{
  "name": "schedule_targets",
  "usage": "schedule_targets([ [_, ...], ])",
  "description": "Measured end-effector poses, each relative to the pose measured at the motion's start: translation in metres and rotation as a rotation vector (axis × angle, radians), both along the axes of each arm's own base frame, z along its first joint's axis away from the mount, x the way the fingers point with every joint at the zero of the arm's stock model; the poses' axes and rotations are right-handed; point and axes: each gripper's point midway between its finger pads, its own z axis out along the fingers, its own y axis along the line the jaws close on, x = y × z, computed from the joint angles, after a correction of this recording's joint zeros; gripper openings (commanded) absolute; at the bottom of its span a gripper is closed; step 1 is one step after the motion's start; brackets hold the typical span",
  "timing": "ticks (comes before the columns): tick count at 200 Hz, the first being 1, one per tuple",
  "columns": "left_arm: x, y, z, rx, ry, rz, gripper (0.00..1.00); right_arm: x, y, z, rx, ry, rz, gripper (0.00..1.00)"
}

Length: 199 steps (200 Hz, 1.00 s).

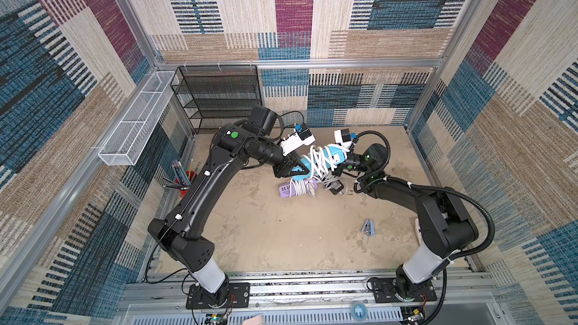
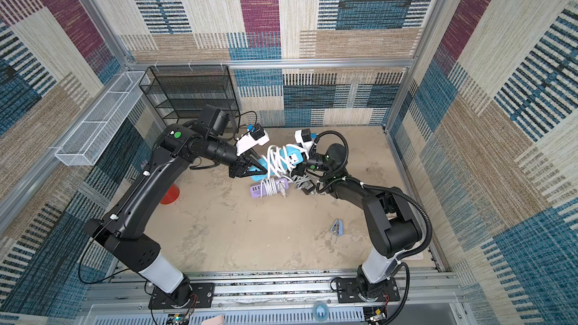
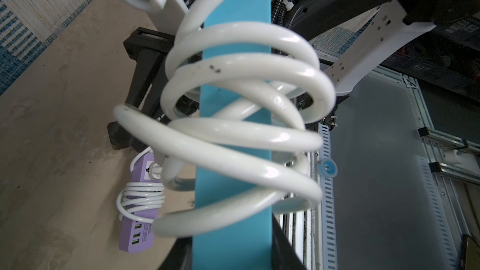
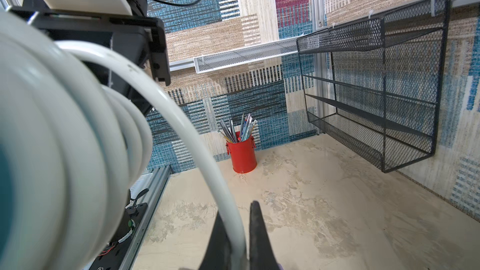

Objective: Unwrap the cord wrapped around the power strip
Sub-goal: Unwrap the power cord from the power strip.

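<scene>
Two end effectors, both mine, meet over the back half of the counter (image 1: 281, 239). The left end effector (image 1: 297, 170) is clamped tight on one end of the blue strip (image 1: 331, 154). It holds the strip up off the counter, tilted, with the far end pointing toward my right arm. The cord (image 1: 319, 165), thick and white, winds round the strip in several loose coils. In the left wrist view the coils stand away from the blue body with gaps between them.

The right end effector (image 4: 237, 210) has its fingers (image 4: 257, 229) pinched together on a single strand of that cord. In the right wrist view the strand arcs out from the coils and runs down between the two black fingers.

Under the held strip, a purple strip (image 1: 286, 189) lies flat on the counter with its own thin white cord bundled round its middle. Just beside it, toward the right edge, a pale tangle with a dark plug (image 1: 339, 187) sits partly hidden below my right wrist, and I cannot tell more about it.

A red cup (image 4: 241, 151) of pens stands by the left edge. A black rack (image 1: 219, 98) hangs at the back left corner. A small blue tool (image 1: 368, 228) lies well apart, near the right edge.
</scene>
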Motion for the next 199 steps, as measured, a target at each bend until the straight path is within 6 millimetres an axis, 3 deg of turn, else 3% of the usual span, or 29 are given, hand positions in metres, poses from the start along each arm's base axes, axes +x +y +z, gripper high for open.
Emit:
schedule_targets([
  [41,-0.001,0.000,-0.009,0.014,0.023,-0.001,0.00,0.005,-0.006,0.018,-0.005,-0.039,-0.034,0.00],
  [87,-0.001,0.003,-0.027,0.036,0.036,0.007,0.00,0.025,-0.031,0.049,-0.035,-0.114,-0.121,0.00],
  [124,0.006,0.005,-0.036,0.060,0.017,0.031,0.00,0.027,-0.046,0.072,-0.078,-0.180,-0.189,0.00],
  [199,0.042,0.021,-0.044,0.075,-0.050,0.127,0.00,0.014,-0.072,0.076,-0.187,-0.217,-0.403,0.00],
])
